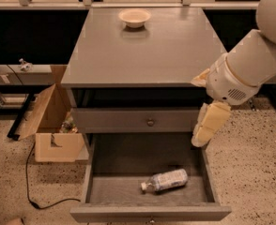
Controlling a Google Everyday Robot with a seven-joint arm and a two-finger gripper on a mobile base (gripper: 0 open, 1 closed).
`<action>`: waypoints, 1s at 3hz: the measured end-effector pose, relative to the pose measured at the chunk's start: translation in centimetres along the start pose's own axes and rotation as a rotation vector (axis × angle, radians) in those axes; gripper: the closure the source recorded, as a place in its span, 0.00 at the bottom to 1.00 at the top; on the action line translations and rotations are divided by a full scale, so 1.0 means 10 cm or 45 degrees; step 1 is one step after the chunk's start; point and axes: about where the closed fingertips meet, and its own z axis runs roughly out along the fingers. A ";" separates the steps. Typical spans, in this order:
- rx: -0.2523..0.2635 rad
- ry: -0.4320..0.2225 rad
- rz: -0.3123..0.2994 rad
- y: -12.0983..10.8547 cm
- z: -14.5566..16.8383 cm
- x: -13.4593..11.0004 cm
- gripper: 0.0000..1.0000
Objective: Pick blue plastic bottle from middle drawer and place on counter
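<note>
The blue plastic bottle (165, 180) lies on its side on the floor of the open middle drawer (124, 161), near the front, with its white cap pointing left. The counter (142, 50) is the flat grey cabinet top above. My gripper (209, 124) hangs pointing down at the cabinet's right front corner, over the drawer's right wall. It is well above the bottle, to the bottle's right, and does not touch it. The white arm (250, 60) reaches in from the upper right.
A cream bowl (134, 18) stands at the back of the counter. The upper drawer (150, 122) with a round knob is closed. An open cardboard box (49, 125) and a black cable (30, 191) lie on the speckled floor to the left.
</note>
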 end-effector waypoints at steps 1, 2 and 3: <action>-0.016 0.003 -0.006 0.01 0.05 0.05 0.00; -0.090 -0.012 -0.015 0.03 0.36 0.28 0.00; -0.171 -0.068 0.038 0.07 0.88 0.76 0.00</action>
